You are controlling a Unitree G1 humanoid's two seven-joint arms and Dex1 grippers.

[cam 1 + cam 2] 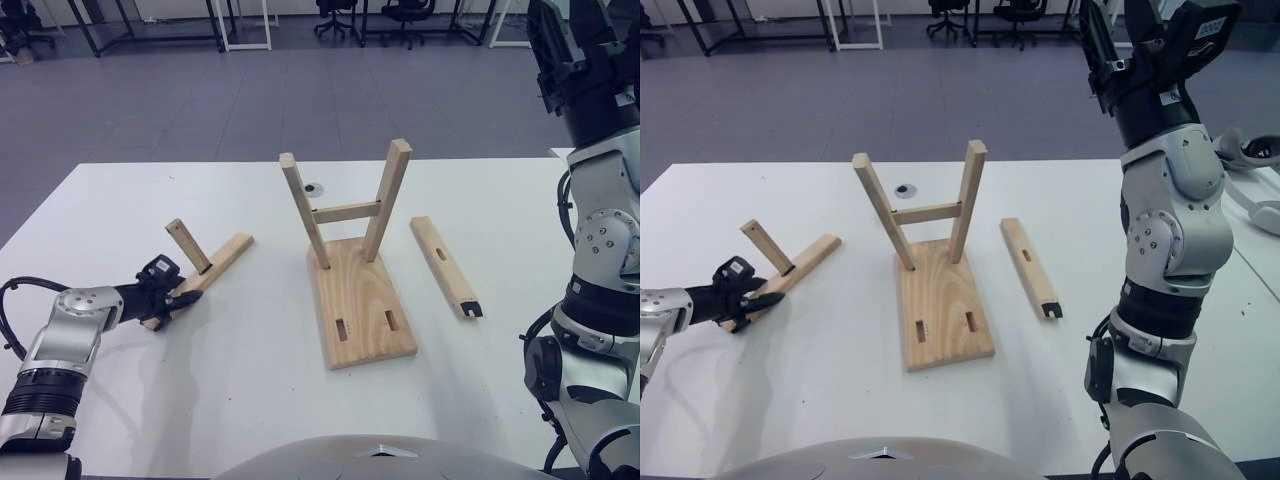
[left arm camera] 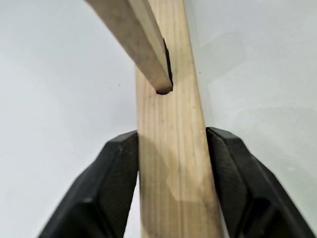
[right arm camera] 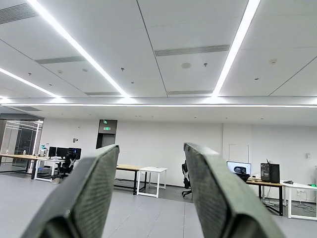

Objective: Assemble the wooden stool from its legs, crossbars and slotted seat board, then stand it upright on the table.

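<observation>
Our left gripper (image 1: 175, 298) clamps the near end of the leg (image 1: 218, 260), which slants toward the board (image 1: 362, 305); the right gripper (image 1: 1140, 40) is raised high, fingers apart.

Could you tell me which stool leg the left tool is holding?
The leg lying left of the seat board, with a short crossbar stuck in it; the left tool clamps its near end.

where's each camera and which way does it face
Left eye view: on the head, looking forward and down at the table and seat board; left arm, right arm at the edges.
Right eye view: the head's other eye, same scene; right gripper raised.
Left wrist view: on the left wrist, looking along the left gripper, jaws shut on the leg.
Right wrist view: on the right wrist, facing the ceiling between open jaws.
Shared: both eye views show that held leg.
</observation>
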